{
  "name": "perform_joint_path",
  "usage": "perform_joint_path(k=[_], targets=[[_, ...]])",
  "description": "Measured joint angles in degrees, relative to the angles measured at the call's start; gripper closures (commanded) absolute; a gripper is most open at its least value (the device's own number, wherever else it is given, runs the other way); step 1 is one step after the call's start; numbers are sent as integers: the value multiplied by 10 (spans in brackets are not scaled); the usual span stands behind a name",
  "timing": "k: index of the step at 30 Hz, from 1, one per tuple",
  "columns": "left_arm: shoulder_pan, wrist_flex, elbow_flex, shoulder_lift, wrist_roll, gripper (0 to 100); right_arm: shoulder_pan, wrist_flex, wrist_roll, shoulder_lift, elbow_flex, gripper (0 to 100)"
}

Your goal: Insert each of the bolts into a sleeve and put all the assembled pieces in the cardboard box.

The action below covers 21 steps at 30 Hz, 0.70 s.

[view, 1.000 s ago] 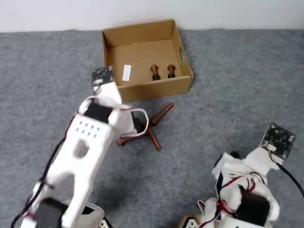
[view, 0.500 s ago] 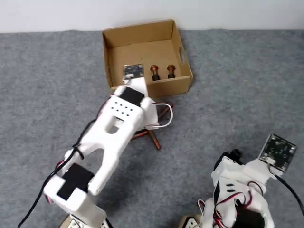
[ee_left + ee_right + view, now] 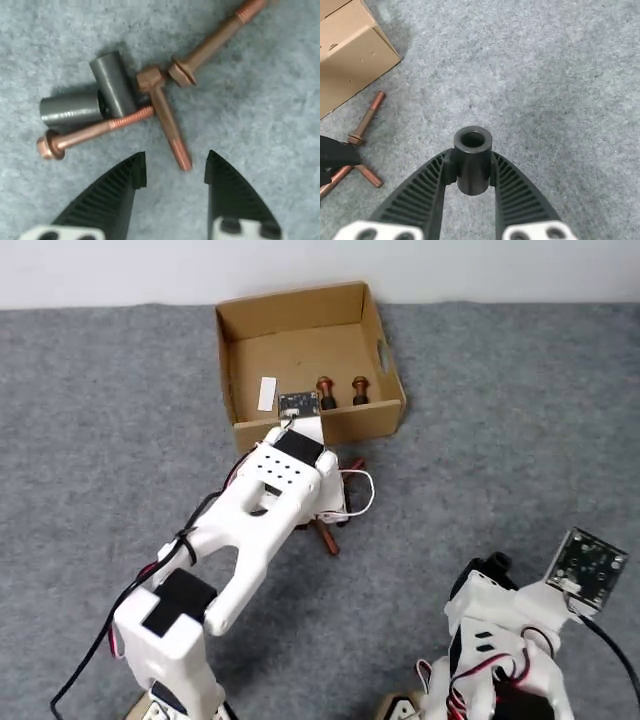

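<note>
left gripper (image 3: pixel 174 161): jaws apart, gripping nothing, hanging right over the loose pile. The threaded end of one bolt shows in the gap.
left arm (image 3: pixel 270 500): stretched out across the carpet (image 3: pixel 500 420), wrist just in front of the box.
bolts (image 3: pixel 165 120): three copper ones lying loose. Two have their heads nearly touching, and the third's threaded end sits against one of them.
loose sleeves (image 3: pixel 112 85): two dark grey ones, touching each other, tucked in by the bolt heads.
right gripper (image 3: pixel 470 172): clamped on the held sleeve (image 3: pixel 472 157), open end facing the camera, over bare carpet and well off from the pile.
box (image 3: pixel 300 310): at the far edge. Two assembled pieces (image 3: pixel 327 392) sit side by side near its front wall, with a white slip (image 3: pixel 266 393) beside them.
</note>
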Motion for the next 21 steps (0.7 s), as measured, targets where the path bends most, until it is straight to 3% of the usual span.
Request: perform_joint_path(k=[21], targets=[[-13, -111, -8, 94, 3, 801, 0, 0, 0, 0, 0, 991]])
